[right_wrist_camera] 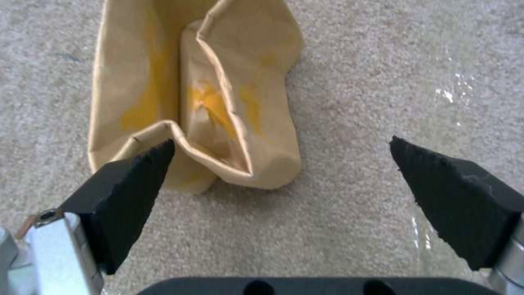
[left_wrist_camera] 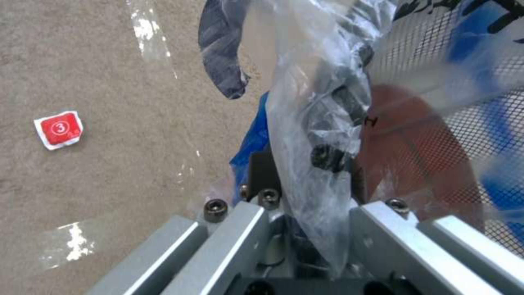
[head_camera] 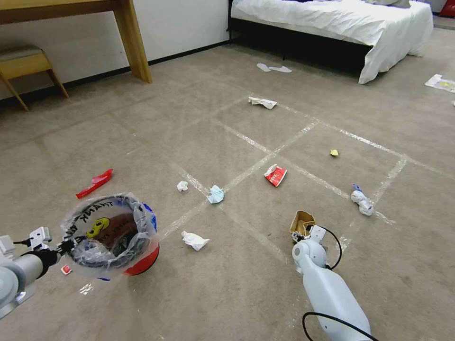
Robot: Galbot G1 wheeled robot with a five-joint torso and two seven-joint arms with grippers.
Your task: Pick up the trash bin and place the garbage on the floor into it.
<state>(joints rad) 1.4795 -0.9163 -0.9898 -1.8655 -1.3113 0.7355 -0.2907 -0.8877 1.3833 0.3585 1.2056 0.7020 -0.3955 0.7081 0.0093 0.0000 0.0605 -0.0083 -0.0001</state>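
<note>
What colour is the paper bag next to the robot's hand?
Tan-brown with yellow stains; the paper bag shows best in the right wrist view.

Red bin (head_camera: 142,265) wears a clear liner printed with black letters and a yellow face, near a yellow-stained brown bag (right_wrist_camera: 202,94) on beige carpet (head_camera: 237,293).

Left gripper (head_camera: 66,246) seemingly clamped, held low; right gripper (right_wrist_camera: 281,164) spread wide, pointing down.
</note>
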